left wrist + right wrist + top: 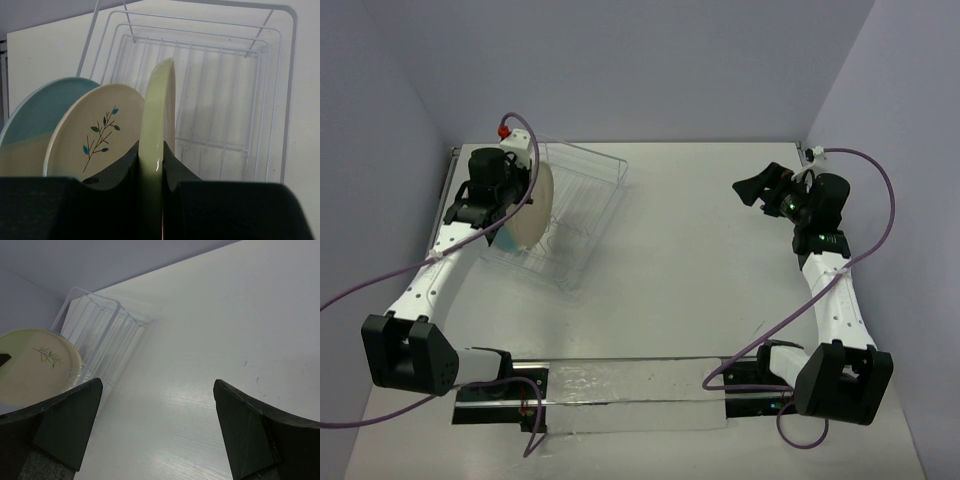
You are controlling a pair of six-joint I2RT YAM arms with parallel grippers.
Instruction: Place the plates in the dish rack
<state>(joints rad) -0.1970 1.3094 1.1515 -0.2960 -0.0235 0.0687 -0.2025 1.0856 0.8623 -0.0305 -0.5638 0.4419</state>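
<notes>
Left end effector pinches the green plate by its rim, upright in the dish rack, just beside two other plates. Right end effector hangs wide open over the bench, well apart.

White table; dish rack far left, perhaps clear sheet in front

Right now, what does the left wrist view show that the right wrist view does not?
Only the left wrist view: a blue-segment plate and a twig-drawing plate standing upright, and the left jaws shut on the pale-green plate, seen edge-on. Only the right wrist view: that plate's face with its twig, and the open right jaws. Both: the dish rack, the table and the pale-green plate.
</notes>
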